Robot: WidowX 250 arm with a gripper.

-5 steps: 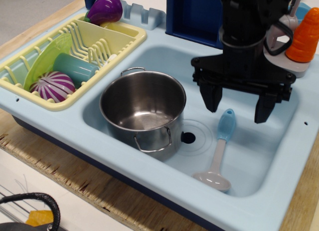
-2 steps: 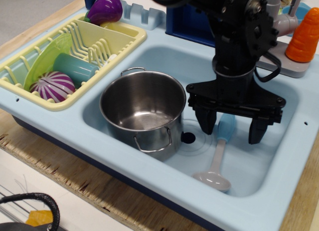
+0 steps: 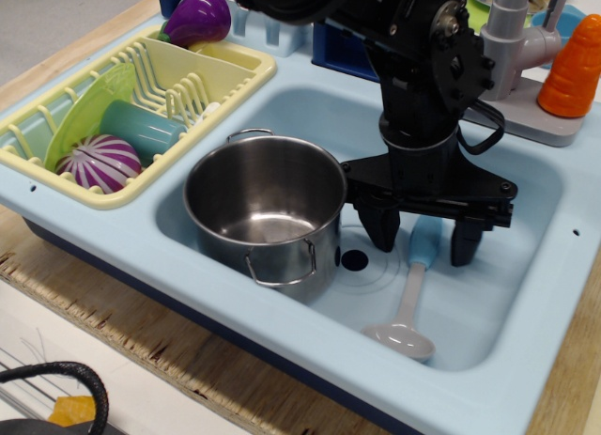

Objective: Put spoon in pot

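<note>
Lower than a moment ago, the black gripper [image 3: 423,240] has come down into the sink basin [image 3: 512,266] and shifted a little toward the pot, so that its two fingers now straddle the blue handle of the spoon [image 3: 411,292]. Its jaws are spread wide, one finger on each side of the handle, with nothing clamped between them. That spoon lies flat on the basin floor, right of the drain hole [image 3: 354,259], its light blue handle pointing away from the camera under the gripper and its pale round bowl nearest the front rim, facing up. Just left of the gripper stands the stainless steel pot [image 3: 266,209], upright in the same basin, empty and shiny inside, with one wire loop handle on its near side and another at the back; it too has shifted slightly left. Beyond the basin's left wall sits a yellow dish rack [image 3: 141,106] holding a green plate [image 3: 80,116], a teal cup [image 3: 141,130] lying on its side, and a purple-and-white striped ball [image 3: 99,161]. A purple toy eggplant [image 3: 198,17] rests at the rack's far corner. On the far right, a grey faucet [image 3: 512,36] rises beside an orange toy carrot [image 3: 575,69].
</note>
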